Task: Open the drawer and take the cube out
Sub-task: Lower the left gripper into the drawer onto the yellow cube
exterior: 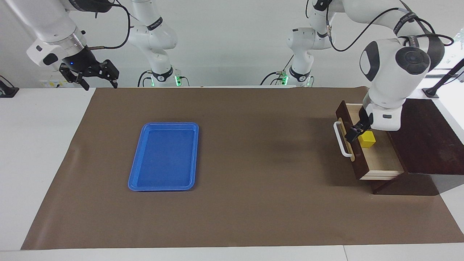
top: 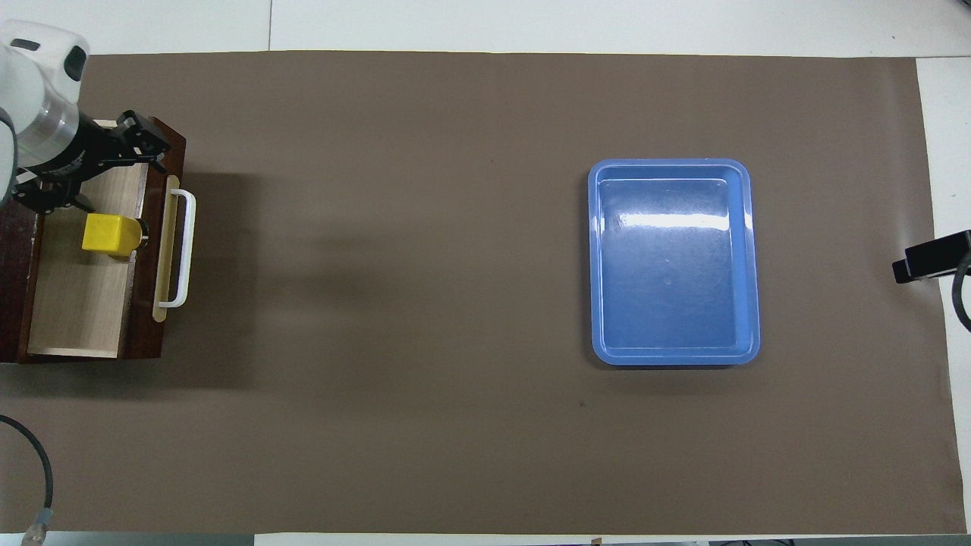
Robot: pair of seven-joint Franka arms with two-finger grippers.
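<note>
The dark brown drawer (exterior: pixel 384 161) stands pulled out of its dark box (exterior: pixel 420 134), with its white bar handle (exterior: pixel 339 139) free. The small yellow cube (exterior: pixel 367 139) sits on the pale wood floor inside it. My left gripper (exterior: pixel 360 131) hangs open over the drawer, just above the cube and touching nothing. In the overhead view the gripper (top: pixel 91 171) is spread over the drawer (top: pixel 76 303) next to the cube (top: pixel 110 233). My right gripper (exterior: pixel 92 74) waits raised and open at the right arm's end of the table.
A flat blue tray (exterior: pixel 165 156) lies empty on the brown mat toward the right arm's end; it also shows in the overhead view (top: pixel 674 262). The right gripper's tip (top: pixel 931 258) shows at that view's edge.
</note>
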